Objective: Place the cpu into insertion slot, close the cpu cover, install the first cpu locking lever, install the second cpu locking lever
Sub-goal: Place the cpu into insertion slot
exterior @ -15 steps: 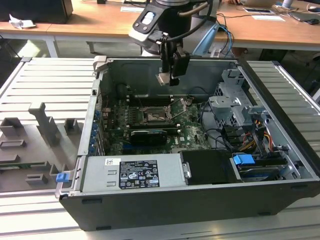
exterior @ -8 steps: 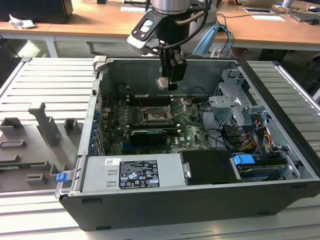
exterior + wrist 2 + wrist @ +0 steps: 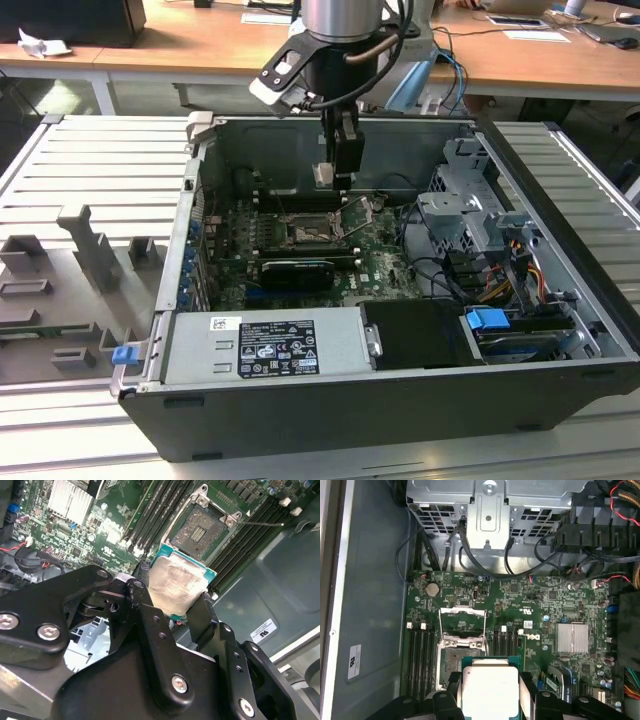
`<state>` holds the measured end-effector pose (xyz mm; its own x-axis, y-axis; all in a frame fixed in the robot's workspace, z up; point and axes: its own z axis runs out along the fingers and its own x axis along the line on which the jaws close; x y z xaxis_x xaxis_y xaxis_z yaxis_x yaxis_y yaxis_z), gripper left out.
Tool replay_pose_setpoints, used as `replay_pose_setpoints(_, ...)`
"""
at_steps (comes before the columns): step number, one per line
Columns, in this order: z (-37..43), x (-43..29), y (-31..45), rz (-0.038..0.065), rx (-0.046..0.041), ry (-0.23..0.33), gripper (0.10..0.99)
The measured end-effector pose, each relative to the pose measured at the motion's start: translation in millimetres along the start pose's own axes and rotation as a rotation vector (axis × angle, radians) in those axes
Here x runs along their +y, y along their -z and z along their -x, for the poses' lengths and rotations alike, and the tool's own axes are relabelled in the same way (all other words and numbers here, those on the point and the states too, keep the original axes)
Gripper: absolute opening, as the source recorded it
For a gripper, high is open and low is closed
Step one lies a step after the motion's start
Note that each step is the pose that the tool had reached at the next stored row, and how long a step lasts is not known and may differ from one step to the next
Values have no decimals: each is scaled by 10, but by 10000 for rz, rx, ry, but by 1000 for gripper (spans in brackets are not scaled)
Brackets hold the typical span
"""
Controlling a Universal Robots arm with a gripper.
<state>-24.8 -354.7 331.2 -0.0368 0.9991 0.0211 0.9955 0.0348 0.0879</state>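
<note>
Your gripper is pinching the chip by two opposite edges. Its black fingers are closed only to the chip's width, and the pale metal top is facing the cameras in both wrist views. You are holding the chip in the air inside the open computer case. In the exterior view the chip is hanging above the socket, with a gap showing between them. In the first wrist view the chip is overlapping part of the socket below the gripper, so it is not seated. In the second wrist view the socket's dark pin field is lying bare just past the chip. The cover is standing swung open on the side of the socket away from the gripper. Black memory slots are running along both sides of the socket. Farther out on the green board a silver finned heat sink is sitting, and beyond the cover a grey metal drive cage is rising from the case floor.
</note>
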Motion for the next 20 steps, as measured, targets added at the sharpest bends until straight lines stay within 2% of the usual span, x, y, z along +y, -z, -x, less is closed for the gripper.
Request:
replay_pose_setpoints(5, 1, -6, -66, -1, -1, -27, 541)
replay_pose_setpoints(9, -1, -12, -81, -2, -9, -61, 541)
replay_pose_setpoints(15, 0, -16, -103, 16, -89, -894, 541)
replay_pose_setpoints(16, 0, -16, -107, 18, -116, -924, 541)
replay_pose_setpoints(20, 0, -20, -131, 14, -107, -739, 541)
